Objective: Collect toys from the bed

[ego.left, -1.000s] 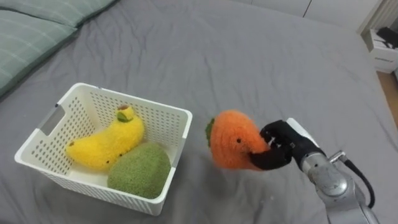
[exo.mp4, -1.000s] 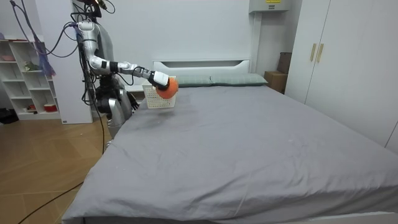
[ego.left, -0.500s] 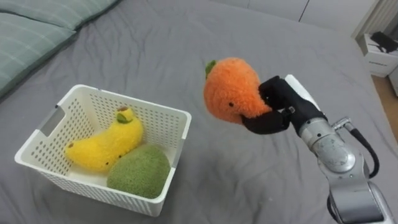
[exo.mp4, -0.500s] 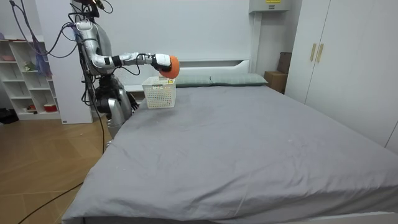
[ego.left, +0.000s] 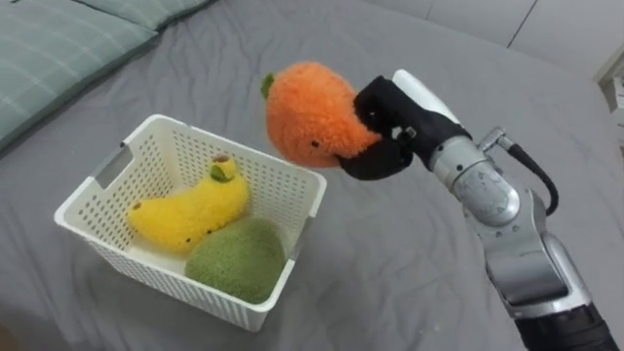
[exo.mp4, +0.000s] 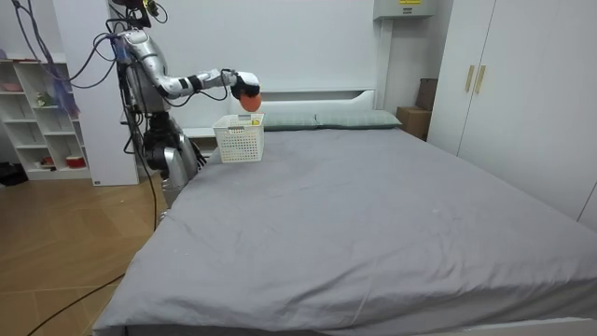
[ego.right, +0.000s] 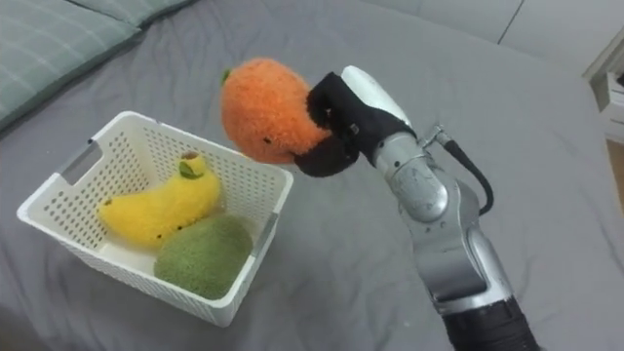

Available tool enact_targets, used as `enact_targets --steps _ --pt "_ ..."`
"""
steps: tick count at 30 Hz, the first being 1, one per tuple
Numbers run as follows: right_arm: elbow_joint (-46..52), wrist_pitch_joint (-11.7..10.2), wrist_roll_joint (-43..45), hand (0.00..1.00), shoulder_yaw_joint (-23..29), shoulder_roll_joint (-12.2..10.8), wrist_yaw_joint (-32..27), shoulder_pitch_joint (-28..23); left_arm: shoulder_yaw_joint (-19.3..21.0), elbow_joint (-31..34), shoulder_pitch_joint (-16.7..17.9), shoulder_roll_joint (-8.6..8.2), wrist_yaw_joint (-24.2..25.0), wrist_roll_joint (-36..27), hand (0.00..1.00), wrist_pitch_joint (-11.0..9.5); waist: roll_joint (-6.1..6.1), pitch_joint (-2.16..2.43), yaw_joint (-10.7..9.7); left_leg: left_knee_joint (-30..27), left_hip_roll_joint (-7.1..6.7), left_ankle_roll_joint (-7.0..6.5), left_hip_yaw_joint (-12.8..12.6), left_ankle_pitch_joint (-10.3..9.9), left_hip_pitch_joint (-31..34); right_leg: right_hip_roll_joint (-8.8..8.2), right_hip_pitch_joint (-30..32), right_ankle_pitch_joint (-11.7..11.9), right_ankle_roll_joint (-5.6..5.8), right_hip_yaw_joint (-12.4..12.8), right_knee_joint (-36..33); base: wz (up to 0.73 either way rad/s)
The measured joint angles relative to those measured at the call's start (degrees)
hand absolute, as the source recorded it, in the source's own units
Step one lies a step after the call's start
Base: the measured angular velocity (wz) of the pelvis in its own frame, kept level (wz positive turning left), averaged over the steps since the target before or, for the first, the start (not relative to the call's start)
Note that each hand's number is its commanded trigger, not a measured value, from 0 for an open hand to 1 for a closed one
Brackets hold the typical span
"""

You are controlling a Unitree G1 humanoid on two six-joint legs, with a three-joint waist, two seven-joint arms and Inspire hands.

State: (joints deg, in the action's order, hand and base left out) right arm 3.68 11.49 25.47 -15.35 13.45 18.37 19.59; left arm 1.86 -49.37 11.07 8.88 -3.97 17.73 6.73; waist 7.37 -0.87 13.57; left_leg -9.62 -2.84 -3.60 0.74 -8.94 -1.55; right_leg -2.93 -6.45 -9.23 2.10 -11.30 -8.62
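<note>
Left eye view, rt hand [ego.left: 392, 135] clutching orange plush [ego.left: 306, 116]

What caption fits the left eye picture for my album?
Robot's right hand holds a fuzzy orange toy above a white basket with banana toy and green toy.

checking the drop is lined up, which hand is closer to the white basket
Right. The right hand, curled round the orange plush toy, hangs just above the basket at its far right rim; the left hand is not reaching over the bed.
</note>
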Motion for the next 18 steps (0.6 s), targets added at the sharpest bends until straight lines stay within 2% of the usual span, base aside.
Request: enact_targets --steps 4,8,11,15,18 --pt "0.0 0.2 -0.1 0.0 -3.7 -1.9 0.9 0.9 -0.3 0.0 -0.8 0.25 0.9 0.1 0.0 0.4 0.17 -0.09 2.2 -0.3 -0.29 0.03 1.4 0.0 0.6 -0.09 -0.1 0.0 0.0 -1.0 0.0 0.15" --pt "-1.5 1.2 1.4 0.0 -5.0 -2.5 2.3 0.9 -0.3 0.5 -1.5 0.15 2.5 2.2 0.0 1.3 0.18 -0.18 4.0 -1.2 -0.91 -0.04 3.4 0.1 1.6 -0.49 0.1 0.0 0.01 -3.0 0.1 0.27" --pt "-1.5 1.7 2.2 0.0 -6.1 -2.9 3.8 1.0 -0.2 0.4 -1.6 0.15 3.0 3.2 0.0 2.2 0.17 -0.25 5.2 -1.7 -1.0 0.0 4.0 0.1 2.0 -0.49 0.1 0.0 0.01 -3.1 0.1 0.13" --pt "-2.9 2.3 2.9 0.0 -6.1 -4.3 4.8 1.0 -0.1 0.4 -1.6 0.06 3.8 4.6 0.0 2.9 0.42 -0.3 6.0 -1.8 -1.03 0.08 4.3 0.2 2.3 -0.45 0.0 0.0 0.01 -3.1 0.0 0.04" --pt "-3.5 2.4 2.9 0.0 -6.1 -4.2 4.8 1.0 0.1 0.5 -1.6 0.03 4.6 7.3 0.0 3.5 0.88 -0.43 6.2 -1.8 -1.03 0.1 4.3 0.2 2.2 -0.45 0.0 0.0 0.01 -3.1 0.0 0.0"
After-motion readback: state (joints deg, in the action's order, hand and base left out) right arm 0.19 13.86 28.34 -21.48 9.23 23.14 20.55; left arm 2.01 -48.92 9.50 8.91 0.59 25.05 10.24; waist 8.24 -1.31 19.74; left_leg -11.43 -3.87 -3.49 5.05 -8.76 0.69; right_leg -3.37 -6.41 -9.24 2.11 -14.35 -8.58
